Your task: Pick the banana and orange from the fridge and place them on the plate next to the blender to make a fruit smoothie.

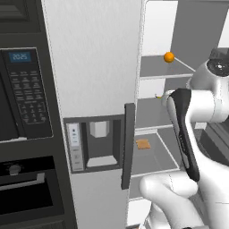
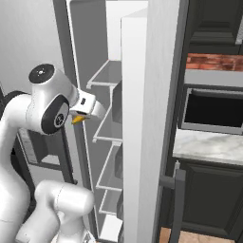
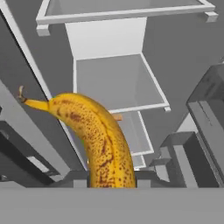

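A spotted yellow banana [image 3: 103,140] rises from the bottom of the hand view with my gripper [image 3: 111,183] shut on its lower end. From the right base view, the gripper [image 2: 85,110] is at the open fridge [image 1: 94,67], with the banana's yellow tip [image 2: 78,119] poking out below it. A speck of the banana [image 1: 157,95] peeks past my arm at the middle shelf. The orange [image 1: 168,57] rests toward the back of the upper shelf, above and apart from my hand. The plate and the blender are out of view.
A flat tan-orange square [image 1: 143,143] lies on a lower fridge shelf. A black wall oven and microwave [image 1: 22,98] stand left of the fridge. The open fridge door [image 2: 142,118] with its bins stands to my right, a marble counter [image 2: 209,144] beyond it.
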Robot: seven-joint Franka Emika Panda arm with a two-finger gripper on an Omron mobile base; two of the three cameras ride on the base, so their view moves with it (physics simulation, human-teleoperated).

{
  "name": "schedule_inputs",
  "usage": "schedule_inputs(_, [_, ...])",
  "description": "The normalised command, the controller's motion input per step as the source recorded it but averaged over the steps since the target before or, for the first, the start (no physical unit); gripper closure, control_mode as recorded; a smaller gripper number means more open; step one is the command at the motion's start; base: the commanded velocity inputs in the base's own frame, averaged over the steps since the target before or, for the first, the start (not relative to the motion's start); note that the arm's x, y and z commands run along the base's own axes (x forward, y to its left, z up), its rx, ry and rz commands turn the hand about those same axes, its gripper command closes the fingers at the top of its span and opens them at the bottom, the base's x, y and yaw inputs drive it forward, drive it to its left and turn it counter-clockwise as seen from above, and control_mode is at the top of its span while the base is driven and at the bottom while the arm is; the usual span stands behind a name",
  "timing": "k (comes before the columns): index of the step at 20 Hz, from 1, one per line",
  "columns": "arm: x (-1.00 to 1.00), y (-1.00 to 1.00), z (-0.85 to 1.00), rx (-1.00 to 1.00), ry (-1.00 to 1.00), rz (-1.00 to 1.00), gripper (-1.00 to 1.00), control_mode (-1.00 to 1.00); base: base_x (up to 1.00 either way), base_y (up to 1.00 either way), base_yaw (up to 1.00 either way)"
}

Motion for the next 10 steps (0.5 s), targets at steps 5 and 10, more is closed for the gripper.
schedule_inputs(5, [-0.89, 0.26, -0.44, 0.09, -0.07, 0.01, 1.00, -1.00, 0.00, 0.00, 0.00])
schedule_inputs(10, [-0.03, 0.02, -0.02, 0.00, 0.00, 0.00, 1.00, -1.00, 0.00, 0.00, 0.00])
